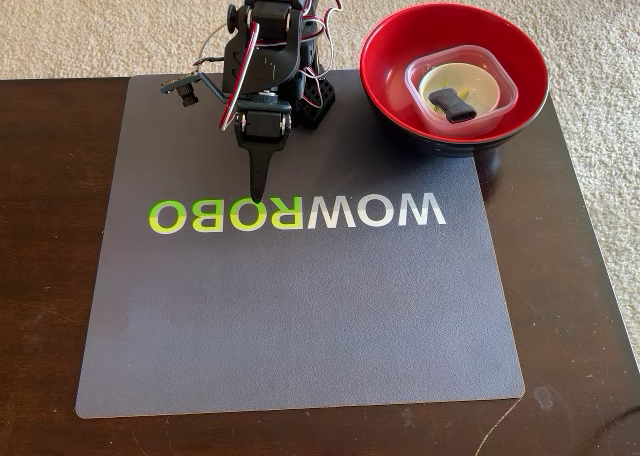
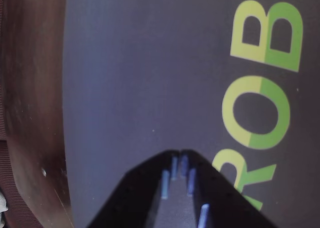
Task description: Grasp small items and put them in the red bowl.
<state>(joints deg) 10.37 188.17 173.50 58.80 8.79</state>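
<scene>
- The red bowl (image 1: 390, 51) stands at the desk's (image 1: 55, 226) far right corner in the fixed view, partly over the far right corner of the grey mat (image 1: 300, 316).
- Inside the bowl sits the clear square plastic tub (image 1: 417, 88); nested in the tub is the small cream round bowl (image 1: 470, 76).
- The dark grey bone-shaped piece (image 1: 455, 105) lies in the cream bowl, toward its near side.
- A speck of yellow-green shows beside the bone-shaped piece; it is too small to tell what it is.
- The arm (image 1: 265, 61) stands at the far edge of the mat, left of the red bowl, folded down with its pincer (image 1: 258, 194) pointing at the mat.
- The pincer is clenched and empty: in the wrist view its tips (image 2: 178, 155) meet with only a sliver between them and nothing held.
- Its tip hangs just at the far edge of the "WOWROBO" lettering (image 1: 296, 214), over the letters "RO".
- In the wrist view the dark wooden desk shows along the left, beyond the mat's edge.
</scene>
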